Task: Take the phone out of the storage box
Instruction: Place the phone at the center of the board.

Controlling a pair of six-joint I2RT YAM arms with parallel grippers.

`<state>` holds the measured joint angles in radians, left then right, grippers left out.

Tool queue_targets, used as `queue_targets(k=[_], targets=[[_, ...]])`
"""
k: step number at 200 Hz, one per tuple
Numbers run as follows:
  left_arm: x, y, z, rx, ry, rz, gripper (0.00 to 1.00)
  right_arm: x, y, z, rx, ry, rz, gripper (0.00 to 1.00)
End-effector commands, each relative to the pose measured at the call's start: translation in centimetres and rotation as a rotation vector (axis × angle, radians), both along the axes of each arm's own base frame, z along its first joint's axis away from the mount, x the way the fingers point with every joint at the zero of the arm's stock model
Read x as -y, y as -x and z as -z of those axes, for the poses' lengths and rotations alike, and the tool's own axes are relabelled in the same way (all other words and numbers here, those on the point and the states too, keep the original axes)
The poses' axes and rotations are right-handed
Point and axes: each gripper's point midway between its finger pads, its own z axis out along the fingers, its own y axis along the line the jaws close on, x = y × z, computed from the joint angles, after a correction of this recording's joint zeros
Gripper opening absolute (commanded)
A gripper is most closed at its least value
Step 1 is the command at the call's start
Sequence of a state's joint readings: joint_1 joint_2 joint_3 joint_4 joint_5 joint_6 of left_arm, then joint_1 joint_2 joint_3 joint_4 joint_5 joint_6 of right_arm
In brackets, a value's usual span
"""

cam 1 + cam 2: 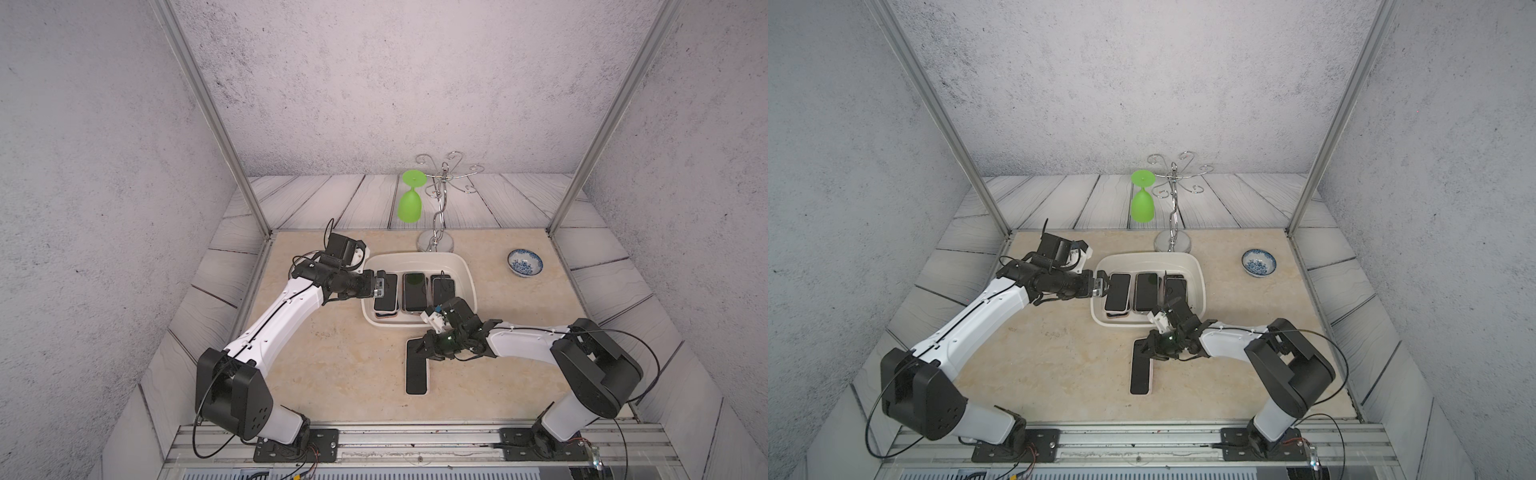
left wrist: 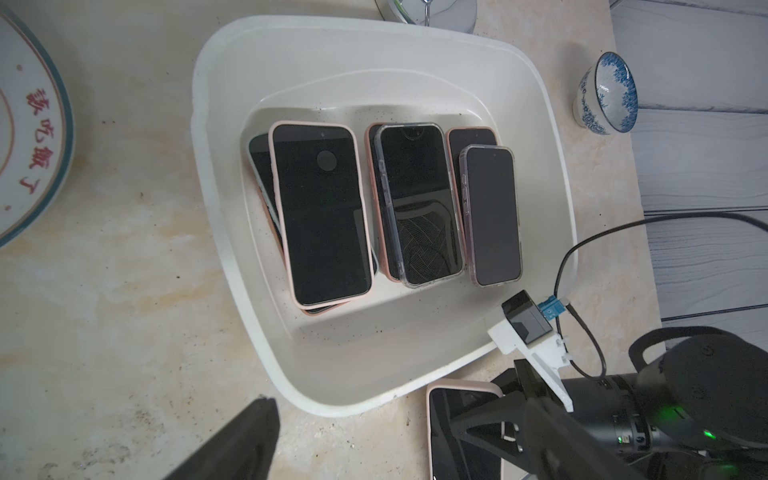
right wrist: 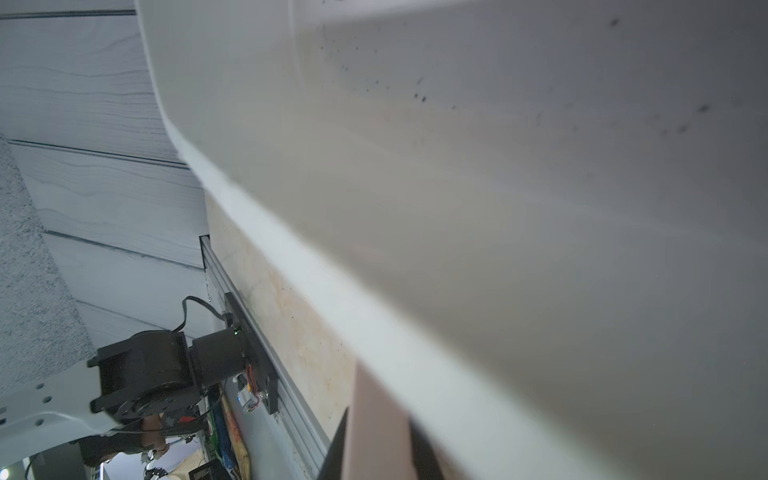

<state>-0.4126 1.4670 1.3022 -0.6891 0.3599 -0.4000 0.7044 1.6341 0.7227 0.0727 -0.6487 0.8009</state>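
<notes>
Inside rounded storage box (image 1: 399,262), glossy phones (image 1: 414,291)

Robot lab cell, aluminium frame posts (image 1: 215,120), printed plank backdrop (image 1: 332,199)

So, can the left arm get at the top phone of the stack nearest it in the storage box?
Probably yes: the left end effector hangs open at the storage box rim beside that top phone, which lies uncovered. The right end effector is outside, shut on another phone on the table.

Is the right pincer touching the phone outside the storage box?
Touching: right wrist view shows the right pincer clamped on the phone, dark fingers against its pink edge.
</notes>
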Motion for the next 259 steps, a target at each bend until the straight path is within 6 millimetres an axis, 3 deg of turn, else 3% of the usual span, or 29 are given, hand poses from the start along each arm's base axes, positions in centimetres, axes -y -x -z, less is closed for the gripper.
queue_targets(k=[1, 21, 47, 76, 174, 196, 227, 233, 259], targets=[[-0.2, -0.2, 0.6, 0.008, -0.021, 0.000, 0.98, 1.3, 2.2, 2.7, -0.114, 0.075, -0.006, 0.00], [-0.2, -0.2, 0.8, 0.005, -0.021, 0.000, 0.98, 1.5, 2.2, 2.6, -0.103, 0.083, -0.006, 0.00], [-0.2, -0.2, 1.1, -0.002, -0.026, 0.000, 0.98, 1.9, 2.3, 2.5, -0.091, 0.111, -0.018, 0.31], [-0.3, -0.3, 1.2, -0.003, -0.027, -0.004, 0.98, 2.5, 2.2, 1.9, -0.068, 0.134, -0.019, 0.49], [0.0, -2.3, 3.0, -0.046, -0.065, -0.077, 0.98, 8.1, 0.8, -3.6, 0.074, 0.282, 0.034, 0.80], [0.8, -3.0, 3.3, -0.031, -0.109, -0.079, 0.98, 9.4, 0.5, -5.8, 0.127, 0.327, 0.030, 0.81], [1.8, -4.6, 5.5, -0.089, -0.279, -0.047, 0.98, 11.1, -1.2, -10.6, 0.309, 0.370, 0.089, 0.82], [1.9, -5.1, 6.2, -0.101, -0.314, -0.042, 0.98, 11.4, -1.7, -11.3, 0.345, 0.384, 0.101, 0.86], [1.5, -6.6, 9.6, -0.201, -0.449, -0.027, 0.98, 11.5, -3.1, -12.5, 0.356, 0.429, 0.094, 0.87]])
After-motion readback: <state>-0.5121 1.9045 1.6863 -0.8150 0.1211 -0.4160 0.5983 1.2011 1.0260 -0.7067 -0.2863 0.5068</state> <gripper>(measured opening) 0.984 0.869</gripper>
